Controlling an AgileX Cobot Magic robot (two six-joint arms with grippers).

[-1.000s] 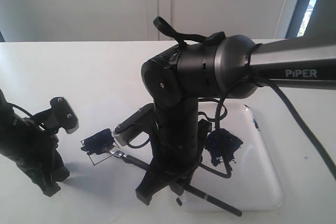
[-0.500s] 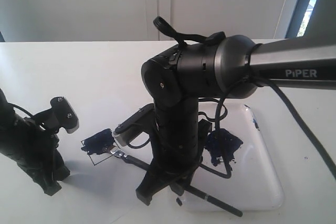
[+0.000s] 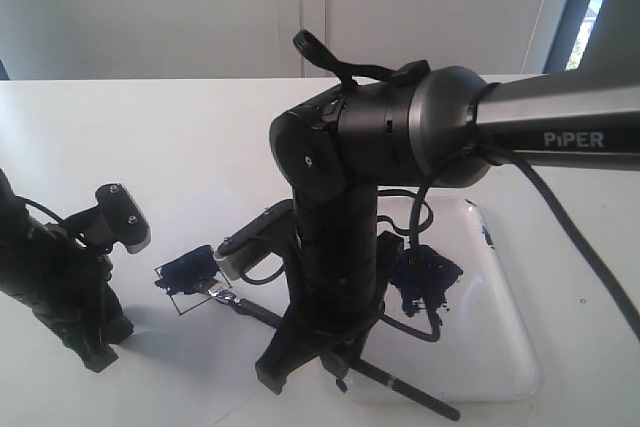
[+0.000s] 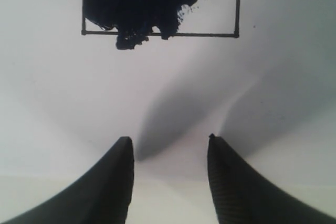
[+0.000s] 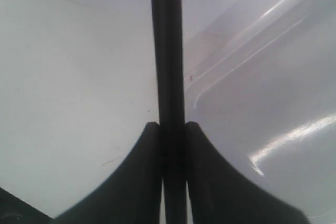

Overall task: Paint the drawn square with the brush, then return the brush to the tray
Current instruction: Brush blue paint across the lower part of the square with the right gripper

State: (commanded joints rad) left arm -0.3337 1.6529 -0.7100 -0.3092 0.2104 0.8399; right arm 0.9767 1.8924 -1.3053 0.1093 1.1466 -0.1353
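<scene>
Drawn square (image 3: pixel 188 275) about half blue, bare toward 6 o'clock. Right end effector (image 5: pixel 167 124) pinches brush (image 3: pixel 245 305), bristles at the bare part. Left end effector (image 4: pixel 168 140) spread, empty. Tray (image 3: pixel 510 347) return pending.

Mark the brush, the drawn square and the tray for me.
brush (image 3: pixel 227 296): exterior view, on the silver ferrule.
drawn square (image 3: pixel 186 269): exterior view, on its blue painted part.
tray (image 3: pixel 485 322): exterior view, on its bare white floor.
</scene>
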